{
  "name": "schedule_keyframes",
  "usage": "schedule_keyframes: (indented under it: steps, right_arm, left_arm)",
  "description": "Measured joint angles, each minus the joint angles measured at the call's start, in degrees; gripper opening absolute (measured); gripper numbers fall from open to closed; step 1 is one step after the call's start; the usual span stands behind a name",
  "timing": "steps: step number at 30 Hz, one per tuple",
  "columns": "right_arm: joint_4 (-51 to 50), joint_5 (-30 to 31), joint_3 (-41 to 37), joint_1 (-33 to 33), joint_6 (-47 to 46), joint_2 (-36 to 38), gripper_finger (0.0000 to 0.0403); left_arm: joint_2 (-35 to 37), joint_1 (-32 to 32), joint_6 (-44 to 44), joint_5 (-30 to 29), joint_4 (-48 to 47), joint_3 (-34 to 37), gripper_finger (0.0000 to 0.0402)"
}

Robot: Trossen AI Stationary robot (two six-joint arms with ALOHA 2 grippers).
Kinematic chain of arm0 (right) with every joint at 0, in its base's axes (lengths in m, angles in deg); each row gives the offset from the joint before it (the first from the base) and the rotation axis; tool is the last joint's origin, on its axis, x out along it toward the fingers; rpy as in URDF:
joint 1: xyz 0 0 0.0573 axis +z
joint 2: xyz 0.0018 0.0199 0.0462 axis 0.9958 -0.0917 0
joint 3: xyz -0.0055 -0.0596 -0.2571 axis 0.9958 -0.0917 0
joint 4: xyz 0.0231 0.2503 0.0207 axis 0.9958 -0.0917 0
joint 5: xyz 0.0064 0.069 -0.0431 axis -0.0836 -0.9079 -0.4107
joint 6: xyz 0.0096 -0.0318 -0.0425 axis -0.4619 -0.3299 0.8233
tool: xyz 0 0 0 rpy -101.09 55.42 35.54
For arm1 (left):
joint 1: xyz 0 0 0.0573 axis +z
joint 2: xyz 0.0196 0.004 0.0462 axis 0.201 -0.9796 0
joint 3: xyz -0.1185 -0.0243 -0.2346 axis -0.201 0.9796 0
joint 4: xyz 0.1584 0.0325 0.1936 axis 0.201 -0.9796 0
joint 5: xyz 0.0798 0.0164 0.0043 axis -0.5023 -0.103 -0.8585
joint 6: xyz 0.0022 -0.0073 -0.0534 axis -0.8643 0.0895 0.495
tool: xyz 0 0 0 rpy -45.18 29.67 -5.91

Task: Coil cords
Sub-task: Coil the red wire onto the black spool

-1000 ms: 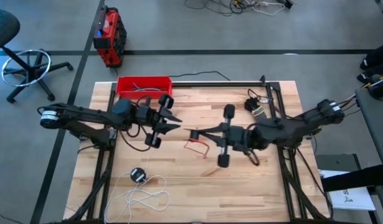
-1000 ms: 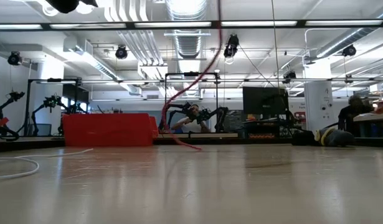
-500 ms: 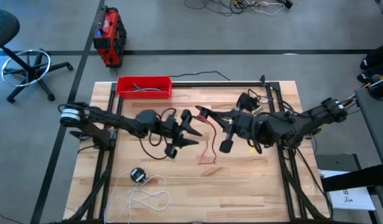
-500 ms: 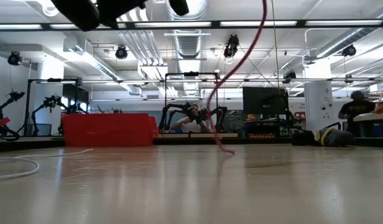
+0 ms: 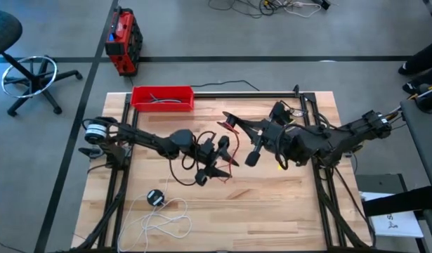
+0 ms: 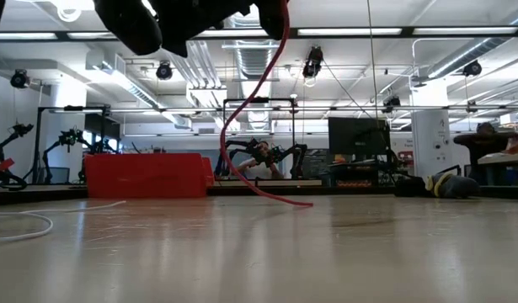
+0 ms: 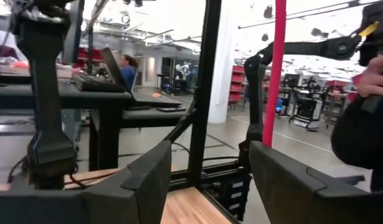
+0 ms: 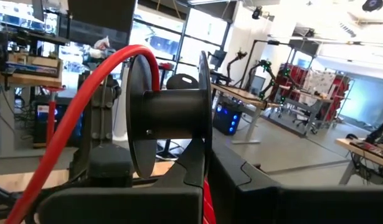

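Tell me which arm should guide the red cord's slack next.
Probably the left. The right gripper already holds the red cord's black disc end, so it is occupied. The left gripper is open beside the hanging cord, which runs just past its fingers in its wrist view.

Two cords, one red cord (image 5: 231,138) and one white cord (image 5: 163,223); one red tray (image 5: 162,98); two arms.

You have a red tray (image 5: 162,98) at the table's (image 5: 272,218) upper left, a red toolbox (image 5: 121,42) above it, and an office chair (image 5: 19,63) far left.
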Motion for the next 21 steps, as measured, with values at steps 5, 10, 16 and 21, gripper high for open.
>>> schedule_keyframes:
  steps: [5,10,16,21]
  right_arm:
    - [-1.44,0.00,0.00,0.02,-0.06,0.14,0.0000]
    - [-2.97,0.01,-0.04,0.02,-1.14,0.81,0.0000]
    - [-2.93,0.00,-0.04,0.00,-0.83,1.10,0.0000]
    - [-3.03,0.02,-0.04,0.00,-0.72,1.11,0.0000]
  left_arm:
    - [3.28,0.82,-2.07,0.18,-10.98,0.80,0.0205]
    - [10.67,1.66,-10.06,-8.80,-31.15,0.80,0.0191]
    - [13.34,0.90,-11.39,-6.71,-33.52,0.93,0.0180]
    - [10.95,-0.40,-10.84,-0.81,-32.79,1.02,0.0179]
